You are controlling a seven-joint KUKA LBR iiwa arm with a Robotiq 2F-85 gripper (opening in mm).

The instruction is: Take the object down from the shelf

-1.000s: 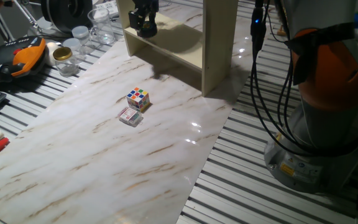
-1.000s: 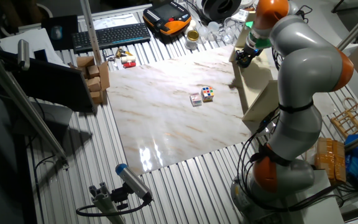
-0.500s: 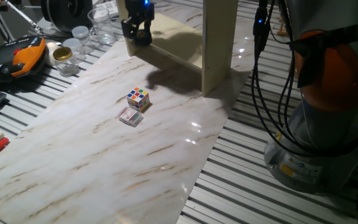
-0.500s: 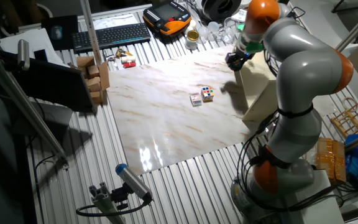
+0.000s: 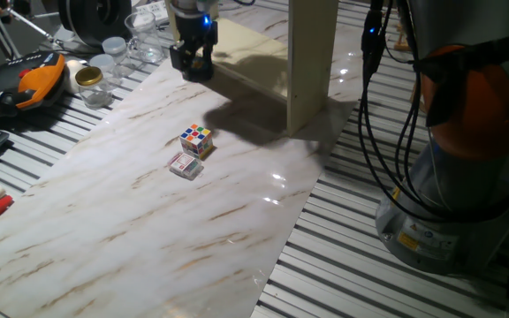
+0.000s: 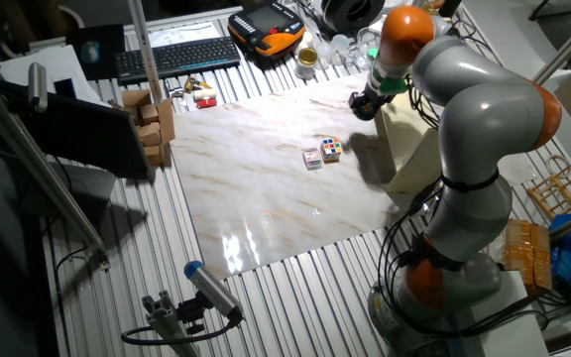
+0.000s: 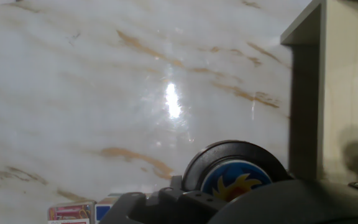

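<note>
The object point(image 7: 236, 172) is a round black disc with a blue and yellow label, and it fills the bottom of the hand view. My gripper point(image 5: 191, 62) is shut on it and hangs just past the left end of the pale beige shelf point(image 5: 312, 62), above the marble table top point(image 5: 131, 230). In the other fixed view my gripper point(image 6: 362, 102) is to the left of the shelf point(image 6: 406, 134), off its board. The shelf's upright panel point(image 7: 334, 93) stands at the right edge of the hand view.
A Rubik's cube point(image 5: 196, 140) and a small card box point(image 5: 184, 165) lie on the marble, nearer the camera than my gripper. Jars point(image 5: 113, 49), an orange and black device point(image 5: 34, 78) and a keyboard point(image 6: 176, 58) sit beyond the table's far edge.
My gripper has moved with the object from over the shelf board out past its left end and lower, towards the marble top.
</note>
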